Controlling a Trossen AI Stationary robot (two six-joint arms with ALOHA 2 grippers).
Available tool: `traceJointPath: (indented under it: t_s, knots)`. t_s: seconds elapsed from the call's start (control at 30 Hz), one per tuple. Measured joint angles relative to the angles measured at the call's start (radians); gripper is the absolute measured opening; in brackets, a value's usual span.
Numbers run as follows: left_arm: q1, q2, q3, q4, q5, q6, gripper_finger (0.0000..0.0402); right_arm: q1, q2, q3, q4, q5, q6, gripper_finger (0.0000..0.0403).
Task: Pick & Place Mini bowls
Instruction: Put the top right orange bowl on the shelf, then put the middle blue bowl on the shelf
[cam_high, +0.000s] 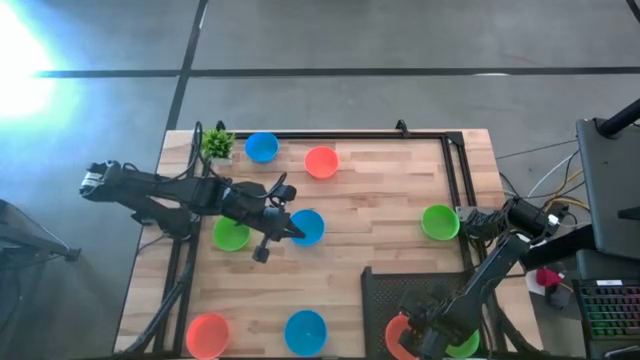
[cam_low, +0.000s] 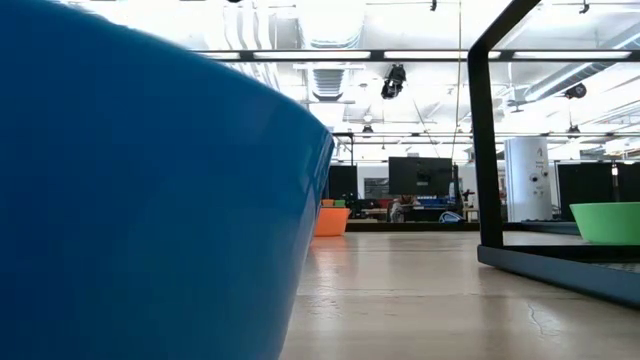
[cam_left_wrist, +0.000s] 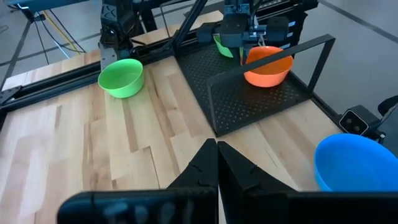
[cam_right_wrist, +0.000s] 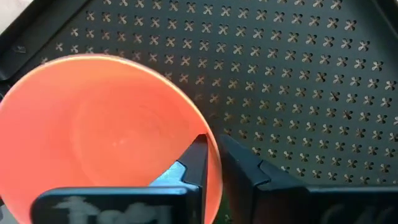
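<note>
Right gripper (cam_right_wrist: 210, 163) fingers pinch orange bowl (cam_right_wrist: 106, 134) rim, hiding green bowl (cam_high: 464, 346); left gripper (cam_left_wrist: 217, 163) fingers pressed together

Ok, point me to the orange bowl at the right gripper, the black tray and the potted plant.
orange bowl (cam_right_wrist: 106, 130): right wrist view, inside bottom.
black tray (cam_left_wrist: 249, 93): left wrist view, perforated floor.
potted plant (cam_high: 217, 144): high view, leaves.

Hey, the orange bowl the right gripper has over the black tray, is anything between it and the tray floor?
Nothing visible. The right gripper pinches the rim of the orange bowl directly over the perforated black tray. A green bowl sits beside it in the tray, not underneath as far as the views show.
</note>
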Motion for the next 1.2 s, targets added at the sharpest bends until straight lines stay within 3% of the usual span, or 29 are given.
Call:
traceJointPath:
  t_s: [0.33, 0.7, 1.0, 1.2]
  knots:
    - [0.0, 0.0, 0.0, -0.006, 0.0, 0.024, 0.0, 0.0, -0.01, 0.0, 0.0, 0.0, -0.001, 0.0083]
    - [0.001, 0.0, -0.001, -0.015, 0.0, 0.024, 0.0, 0.0, -0.117, 0.0, -0.012, 0.012, -0.074, 0.0076]
    - [0.001, 0.0, -0.001, -0.038, -0.005, 0.022, 0.0, -0.004, -0.212, 0.0, -0.05, 0.238, -0.179, 0.0062]
    - [0.001, 0.0, -0.004, -0.053, -0.012, 0.038, 0.0, -0.009, -0.261, 0.0, -0.124, 0.324, -0.183, 0.0057]
